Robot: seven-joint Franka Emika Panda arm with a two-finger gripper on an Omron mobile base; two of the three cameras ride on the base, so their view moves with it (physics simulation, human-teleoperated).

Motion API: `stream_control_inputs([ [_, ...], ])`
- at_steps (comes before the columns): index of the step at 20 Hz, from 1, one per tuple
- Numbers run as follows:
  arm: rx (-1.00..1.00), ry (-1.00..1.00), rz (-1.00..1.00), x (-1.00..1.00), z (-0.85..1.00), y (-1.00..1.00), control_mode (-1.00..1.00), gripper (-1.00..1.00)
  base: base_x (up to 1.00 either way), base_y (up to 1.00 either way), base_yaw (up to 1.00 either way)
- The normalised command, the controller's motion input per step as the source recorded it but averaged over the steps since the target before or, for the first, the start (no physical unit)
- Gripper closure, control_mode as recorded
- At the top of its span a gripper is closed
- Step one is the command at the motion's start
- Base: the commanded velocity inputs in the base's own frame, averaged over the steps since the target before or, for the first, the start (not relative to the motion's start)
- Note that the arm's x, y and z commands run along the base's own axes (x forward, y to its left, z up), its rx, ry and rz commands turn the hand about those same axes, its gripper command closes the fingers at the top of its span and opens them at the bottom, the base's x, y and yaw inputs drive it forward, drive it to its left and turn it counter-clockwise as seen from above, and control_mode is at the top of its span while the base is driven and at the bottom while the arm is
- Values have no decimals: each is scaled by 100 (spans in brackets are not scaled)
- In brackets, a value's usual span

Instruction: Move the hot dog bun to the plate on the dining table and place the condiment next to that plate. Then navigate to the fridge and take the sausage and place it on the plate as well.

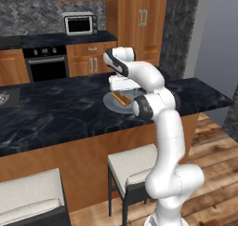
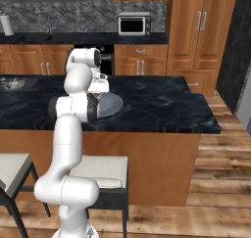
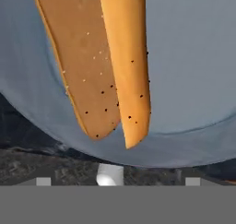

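Bun (image 3: pixel 106 61) is down on the grey plate (image 3: pixel 193 57), lying split open in two halves side by side, with one end reaching onto the rim. From the left base view I see the bun (image 1: pixel 122 98) on the plate (image 1: pixel 109 102) with my hand right over it. Gripper (image 1: pixel 122 85) sits just above the plate; I can't tell from the frames how wide the fingers stand, and nothing looks held, the bun lies flat on the plate under the camera. So I judge step one done or as good as done.

Left to do: condiment next to the plate, then drive to the fridge, fetch the sausage, put it on the plate. I can't spot the condiment or the fridge here.

Room: the plate sits near the front edge of the dark worktop (image 2: pixel 157 102), so setting something on the near side is tight. Bare worktop spreads wide to the right of the plate in the right base view, good spot for the condiment. Stools (image 2: pixel 100 176) stand below the overhang, close to my base; mind them when driving off.
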Motion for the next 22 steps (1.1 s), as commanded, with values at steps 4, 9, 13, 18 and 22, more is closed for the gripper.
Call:
stream_control_inputs([
  [4, 3, -22, 0, -97, 91, 0, -100, -100, 0, 0, 0],
  [9, 4, -23, 0, -100, 88, 0, -100, -100, 0, 0, 0],
  [13, 4, -11, 0, -98, 61, 4, -100, -100, 0, 0, 0],
  [18, 0, -1, -3, -77, 39, 8, -100, -100, 0, 0, 0],
  [22, 2, -4, -8, -60, 20, -6, -100, -100, 0, 0, 0],
])
